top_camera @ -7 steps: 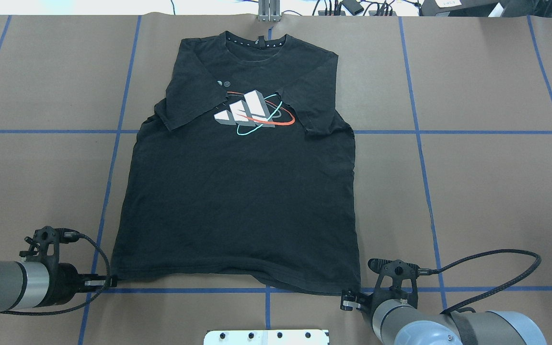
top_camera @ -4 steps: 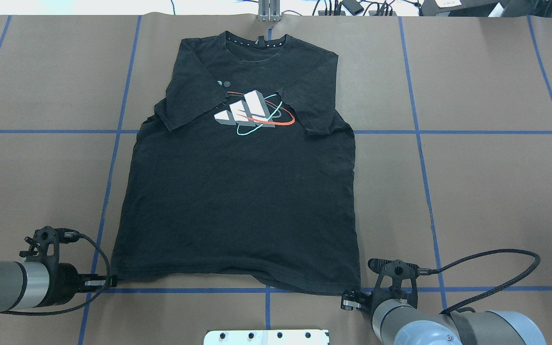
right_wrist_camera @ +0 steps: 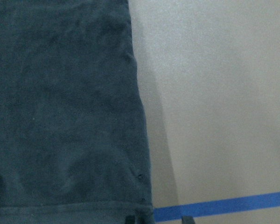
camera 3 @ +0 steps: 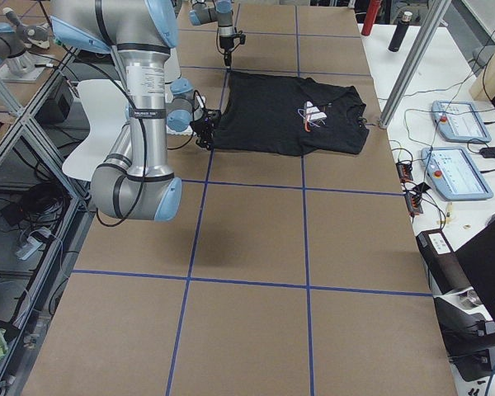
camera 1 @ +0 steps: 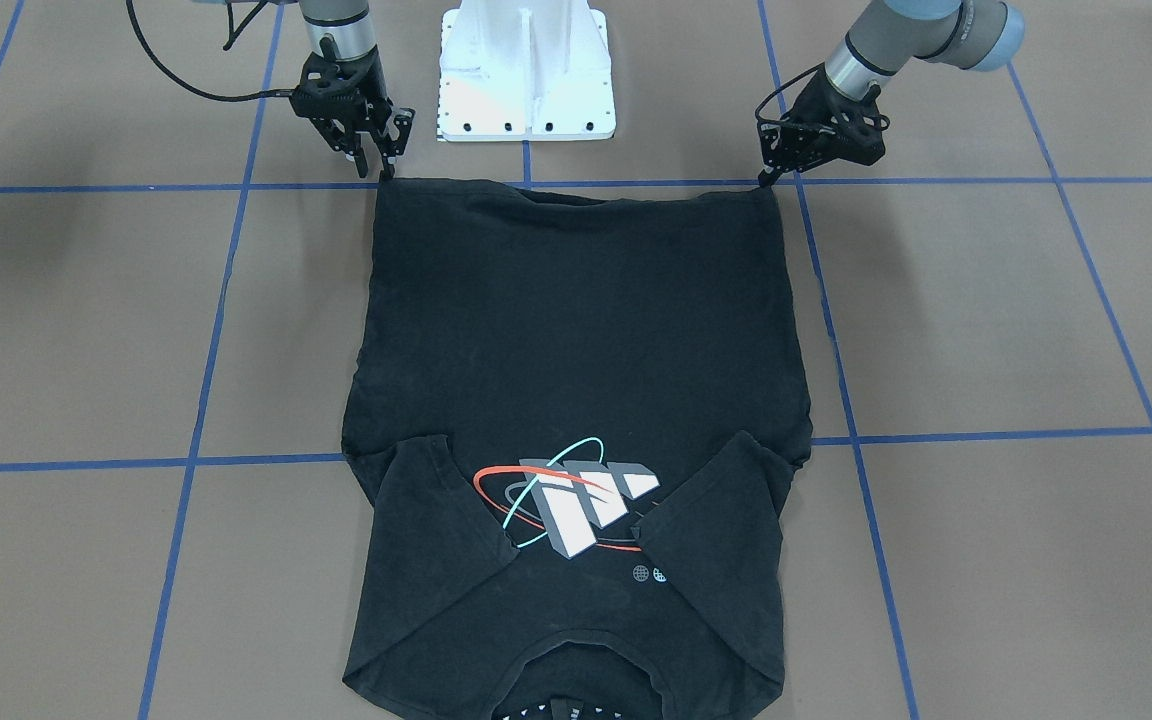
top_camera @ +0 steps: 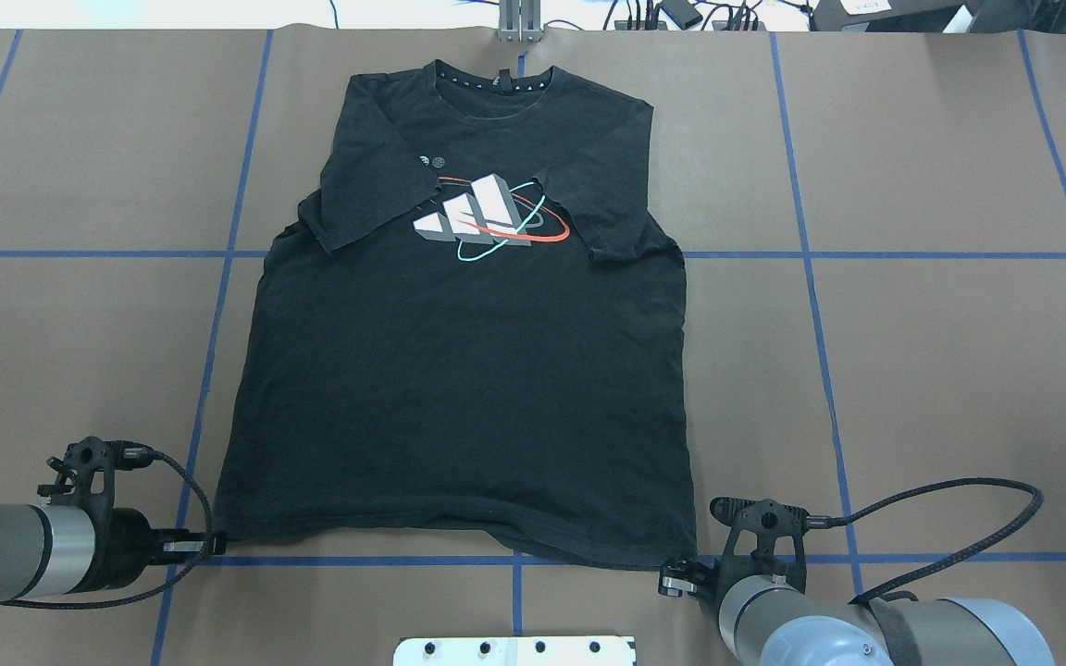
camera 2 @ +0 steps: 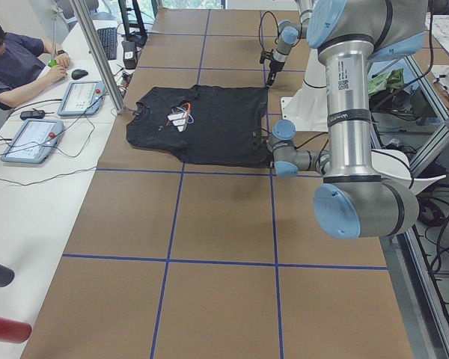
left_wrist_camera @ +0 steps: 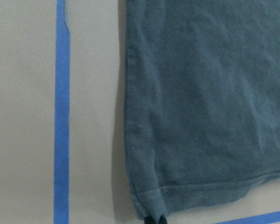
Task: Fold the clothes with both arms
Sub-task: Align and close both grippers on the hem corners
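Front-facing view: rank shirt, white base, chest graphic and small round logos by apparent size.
Largest: shirt.
Next: white base and chest graphic, about alike; the frame's edge cuts the base.
Smallest: round logos.

Overhead, front face opposite ways; wrist cams close; all share t-shirt (top_camera: 459,370).

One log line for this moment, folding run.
t-shirt flat, sleeves folded in | left gripper shut on hem corner | right gripper open at other corner | fold not started
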Available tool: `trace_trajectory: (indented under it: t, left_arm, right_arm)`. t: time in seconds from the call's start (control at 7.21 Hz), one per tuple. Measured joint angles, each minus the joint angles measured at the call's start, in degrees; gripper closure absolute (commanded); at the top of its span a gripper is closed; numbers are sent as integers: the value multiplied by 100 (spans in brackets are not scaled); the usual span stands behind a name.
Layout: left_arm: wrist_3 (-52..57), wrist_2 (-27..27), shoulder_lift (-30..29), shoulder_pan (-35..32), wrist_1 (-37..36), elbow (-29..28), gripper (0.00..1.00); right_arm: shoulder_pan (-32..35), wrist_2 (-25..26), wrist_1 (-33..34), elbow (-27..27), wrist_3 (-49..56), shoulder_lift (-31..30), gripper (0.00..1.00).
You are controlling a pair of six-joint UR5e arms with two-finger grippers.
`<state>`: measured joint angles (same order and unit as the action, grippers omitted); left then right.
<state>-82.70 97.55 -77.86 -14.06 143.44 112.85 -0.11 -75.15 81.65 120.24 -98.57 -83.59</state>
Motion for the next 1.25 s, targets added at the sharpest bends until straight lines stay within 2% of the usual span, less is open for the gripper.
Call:
trace_trajectory:
  t: [0.55,0.97,1.25]
  left_arm:
    - [0,1,-1,0,8,0,100]
    - [0,1,3,0,9,0,100]
    - [0,1,7,0,9,0,100]
  right_arm:
    - [-8,6,-3,-18,5,9,60]
    - [-19,9,-7,-29,5,32,70]
    - [-8,9,4,-113,5,177,71]
